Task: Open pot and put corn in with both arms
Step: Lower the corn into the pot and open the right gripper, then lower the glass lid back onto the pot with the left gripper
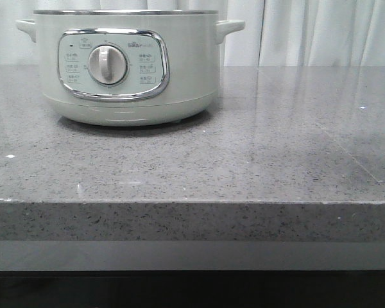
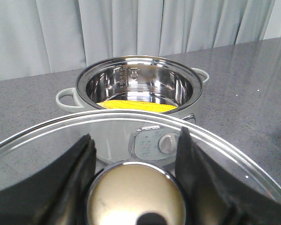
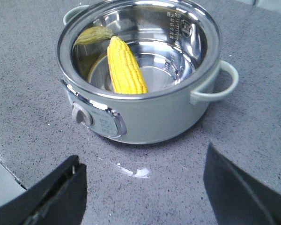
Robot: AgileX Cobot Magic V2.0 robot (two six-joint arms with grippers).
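Observation:
The pale greenish-white pot stands at the back left of the grey counter, its dial facing me. It is open in both wrist views. The yellow corn lies inside its steel bowl, also seen in the left wrist view. My left gripper is shut on the round knob of the glass lid, held up in front of the pot. My right gripper is open and empty above the counter in front of the pot. Neither gripper shows in the front view.
The grey speckled counter stretches to the right of the pot, with its front edge near me. White curtains hang behind. A small white glare spot lies on the counter before the pot.

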